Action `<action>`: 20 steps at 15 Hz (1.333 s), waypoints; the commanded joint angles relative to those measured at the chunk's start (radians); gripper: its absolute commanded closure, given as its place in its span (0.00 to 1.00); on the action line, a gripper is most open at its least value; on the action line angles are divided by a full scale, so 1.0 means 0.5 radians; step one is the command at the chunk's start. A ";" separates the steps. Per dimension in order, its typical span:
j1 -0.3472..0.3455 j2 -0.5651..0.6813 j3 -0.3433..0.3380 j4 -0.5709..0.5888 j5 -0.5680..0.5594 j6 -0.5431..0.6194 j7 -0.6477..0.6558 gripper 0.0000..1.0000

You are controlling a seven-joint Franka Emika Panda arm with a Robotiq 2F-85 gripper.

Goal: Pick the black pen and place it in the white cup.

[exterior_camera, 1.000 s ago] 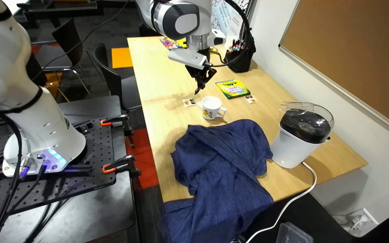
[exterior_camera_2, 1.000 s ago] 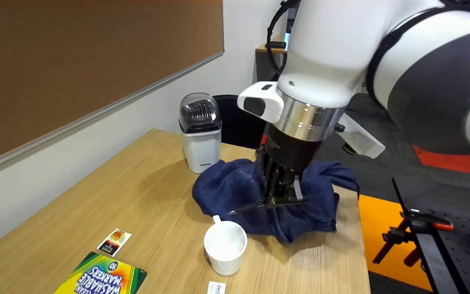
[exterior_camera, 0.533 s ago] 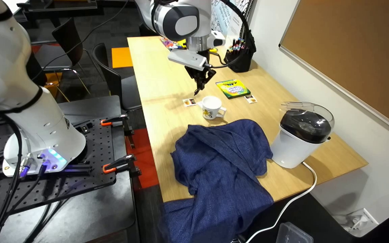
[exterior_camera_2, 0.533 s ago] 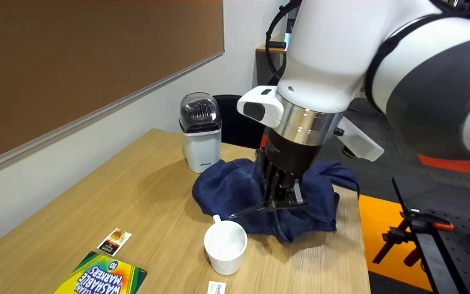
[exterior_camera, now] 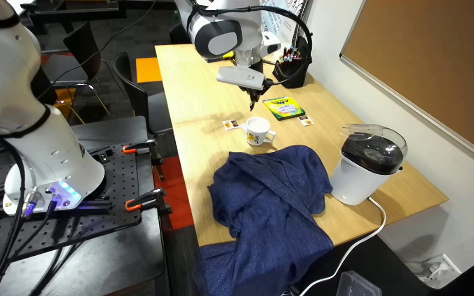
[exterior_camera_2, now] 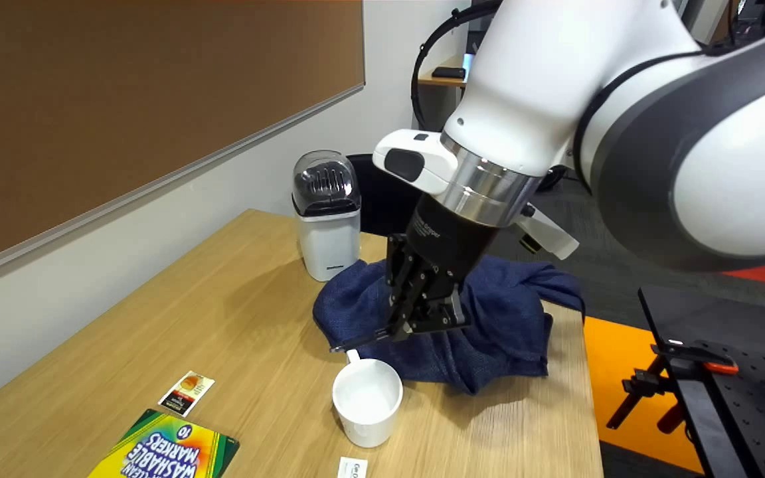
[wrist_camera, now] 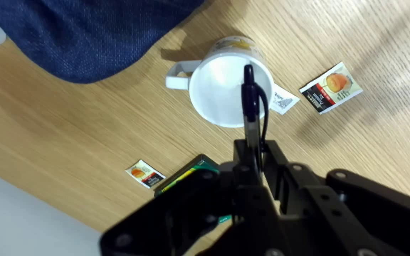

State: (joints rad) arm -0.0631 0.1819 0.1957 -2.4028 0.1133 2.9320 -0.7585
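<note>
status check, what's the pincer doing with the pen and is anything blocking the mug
Pincer shut on black clip pen. Pen held up, not yet in white mug. Navy cloth beside mug, not covering its mouth.

One cup point(wrist_camera: 215, 93), one black pen point(wrist_camera: 250, 103) — two orange-printed packets point(wrist_camera: 331, 89).

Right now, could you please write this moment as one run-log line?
jaws: shut on black pen | white cup: upright on table | placement: pen not yet in cup
</note>
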 commanded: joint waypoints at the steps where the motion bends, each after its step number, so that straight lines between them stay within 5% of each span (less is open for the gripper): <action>1: -0.278 0.027 0.354 0.043 0.484 0.095 -0.558 0.96; 7: -0.681 0.021 0.789 0.134 1.288 -0.001 -1.498 0.96; 20: -1.076 -0.005 0.984 0.180 2.555 -0.389 -3.125 0.96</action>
State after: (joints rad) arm -0.5533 0.1886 0.6741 -2.3223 1.2770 2.8174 -2.1781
